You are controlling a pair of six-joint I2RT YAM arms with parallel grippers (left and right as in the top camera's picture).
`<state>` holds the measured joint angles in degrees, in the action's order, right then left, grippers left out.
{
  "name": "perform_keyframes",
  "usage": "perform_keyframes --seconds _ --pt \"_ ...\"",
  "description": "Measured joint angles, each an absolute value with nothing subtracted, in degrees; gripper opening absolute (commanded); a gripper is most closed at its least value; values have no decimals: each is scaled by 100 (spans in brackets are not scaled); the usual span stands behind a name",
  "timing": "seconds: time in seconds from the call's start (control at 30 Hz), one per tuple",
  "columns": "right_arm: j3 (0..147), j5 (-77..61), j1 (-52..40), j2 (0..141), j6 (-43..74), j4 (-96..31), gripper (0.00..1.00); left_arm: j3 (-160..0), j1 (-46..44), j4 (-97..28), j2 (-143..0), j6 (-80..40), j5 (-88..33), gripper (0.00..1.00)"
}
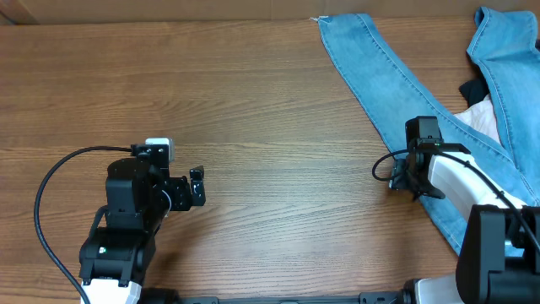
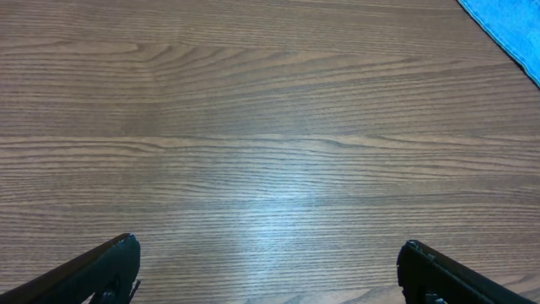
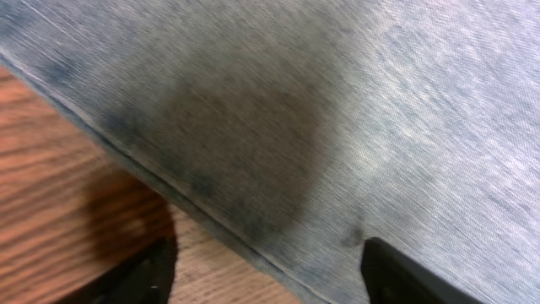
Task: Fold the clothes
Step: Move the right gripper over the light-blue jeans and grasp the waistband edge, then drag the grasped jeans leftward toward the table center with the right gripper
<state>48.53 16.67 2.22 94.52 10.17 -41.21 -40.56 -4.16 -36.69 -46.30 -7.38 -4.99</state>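
Well, faded jeans (image 1: 381, 69) on table (image 1: 253, 110)

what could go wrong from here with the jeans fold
1. The right gripper straddles the edge of the jeans leg with its jaws open, one side over the bare table. Closing may catch only the seam and slip off.
2. The left gripper is open over bare wood, far from the denim, so a one-sided pull may skew the leg.
3. The jeans lie bunched around a white garment and a black cloth, which dragging could pull along.

left claw (image 2: 268, 245) agape, right claw (image 3: 268, 253) low
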Motion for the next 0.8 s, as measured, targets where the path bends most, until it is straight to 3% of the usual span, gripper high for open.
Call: perform_keyframes --seconds 0.1,0.2,0.23,0.53,0.8 --pt "4890 1579 215 9515 1015 -4025 40 -4056 -416 -3669 -4630 -738 -499 100" --pt "4908 1542 215 9559 1009 -3990 11 -4056 -416 -3667 -4630 -738 -502 100" --pt "4908 1529 213 9574 1039 -3988 5 -4056 -416 -3667 -4630 -738 -502 100" --pt "5325 1538 215 9747 1050 -4753 4 -4056 -416 -3581 -4630 -738 -504 100" --pt "7013 1573 -419 9699 1050 -6357 4 -4056 -416 -3365 -4630 -738 -504 100"
